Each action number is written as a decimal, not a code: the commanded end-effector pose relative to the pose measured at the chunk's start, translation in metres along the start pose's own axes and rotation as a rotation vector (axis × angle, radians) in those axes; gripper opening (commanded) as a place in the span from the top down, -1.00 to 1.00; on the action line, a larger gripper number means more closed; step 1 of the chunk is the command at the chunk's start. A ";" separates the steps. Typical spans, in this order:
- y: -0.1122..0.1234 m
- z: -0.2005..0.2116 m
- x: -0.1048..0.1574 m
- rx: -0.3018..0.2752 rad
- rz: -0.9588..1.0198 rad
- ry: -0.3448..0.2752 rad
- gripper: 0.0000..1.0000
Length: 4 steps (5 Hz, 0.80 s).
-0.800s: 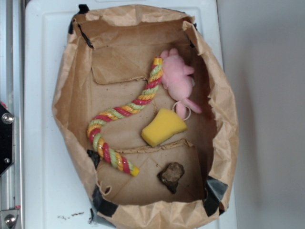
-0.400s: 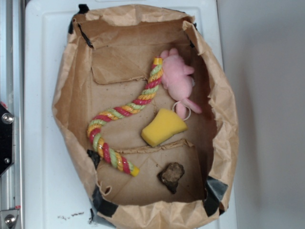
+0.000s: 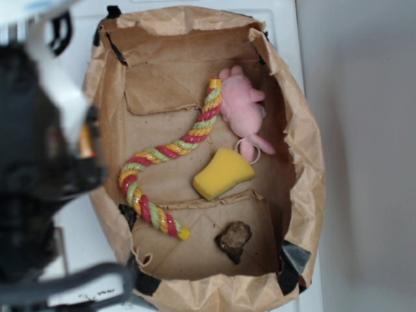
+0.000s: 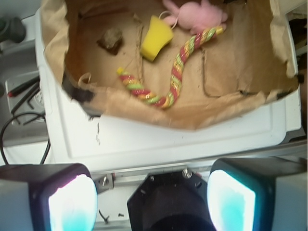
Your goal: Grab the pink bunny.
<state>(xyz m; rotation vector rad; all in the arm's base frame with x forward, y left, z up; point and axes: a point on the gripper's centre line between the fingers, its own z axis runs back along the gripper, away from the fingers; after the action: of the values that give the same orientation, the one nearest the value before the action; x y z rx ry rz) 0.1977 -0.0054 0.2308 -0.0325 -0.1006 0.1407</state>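
Note:
The pink bunny (image 3: 242,107) lies in the far right part of a brown paper bag (image 3: 97,97), ears toward the yellow sponge; in the wrist view the pink bunny (image 4: 195,12) shows at the top edge. My gripper (image 4: 151,197) is open with nothing between its pads, held over the white surface outside the bag's left wall. In the exterior view the arm (image 3: 32,169) is a dark blur at the left; its jaws cannot be made out there.
A pink-yellow-green twisted rope (image 3: 166,153) curves across the bag floor beside the bunny. A yellow sponge wedge (image 3: 222,173) lies just below the bunny. A brown lump (image 3: 234,239) sits near the bag's front. Black cables (image 4: 19,110) lie left of the white base (image 4: 168,139).
The arm has swung into the exterior view from the left, now covering the left side of the picture. The things in the bag have not moved.

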 end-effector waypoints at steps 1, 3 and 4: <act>0.012 -0.005 0.041 -0.006 0.001 -0.113 -1.00; 0.018 -0.031 0.057 -0.022 -0.168 -0.180 -1.00; 0.010 -0.032 0.055 -0.040 -0.349 -0.269 -1.00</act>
<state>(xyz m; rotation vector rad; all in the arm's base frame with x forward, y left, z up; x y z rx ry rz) 0.2535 0.0071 0.1908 -0.0603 -0.3314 -0.1988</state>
